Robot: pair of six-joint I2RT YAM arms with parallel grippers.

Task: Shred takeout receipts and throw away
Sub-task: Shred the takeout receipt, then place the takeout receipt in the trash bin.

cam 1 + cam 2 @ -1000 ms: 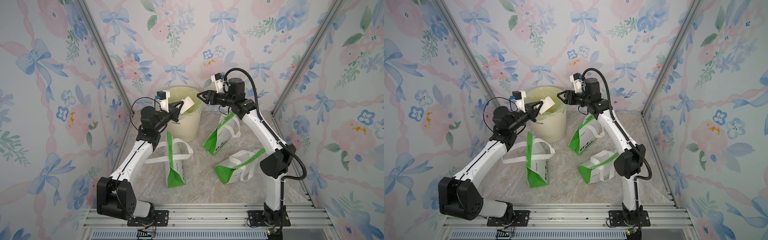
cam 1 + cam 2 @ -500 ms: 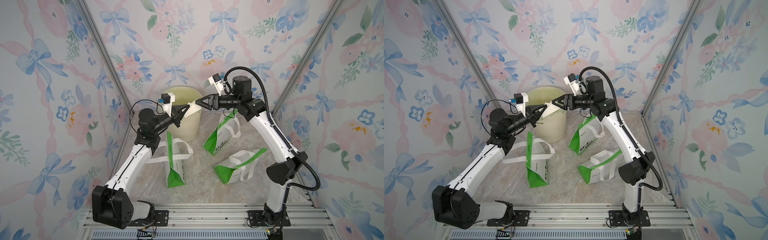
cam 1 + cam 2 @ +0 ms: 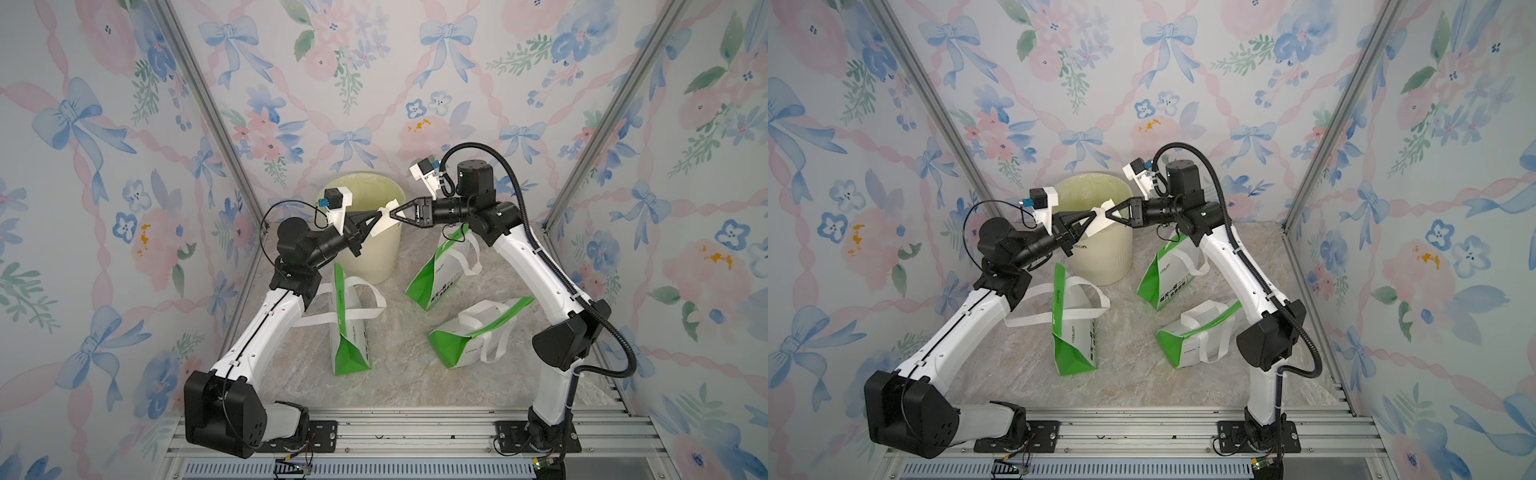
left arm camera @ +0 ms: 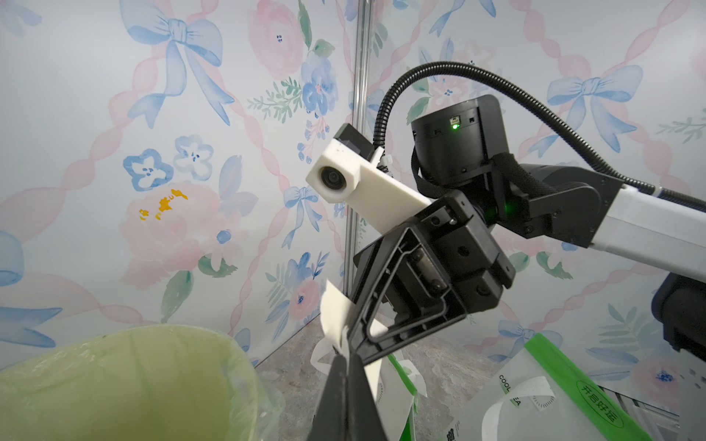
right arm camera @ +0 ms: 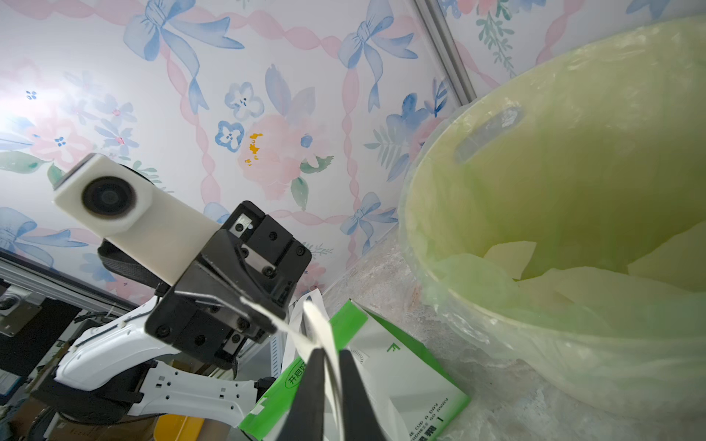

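Left wrist view is showing the thin white paper receipt (image 4: 333,313) hanging beside the pale green-lined plastic bin (image 4: 126,366), with left gripper (image 4: 345,353) and right gripper (image 4: 352,336) both clamping shut on it. Tearing cleanly is likely needing opposite pulls over the bin mouth.

White receipt (image 3: 385,224); green-and-white bags (image 3: 351,332); bin (image 3: 376,257) seemingly pale yellow.

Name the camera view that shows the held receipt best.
Left wrist: the receipt is close and shows its curled face. The right wrist sees it nearly edge-on. In both top views it is a small white scrap.
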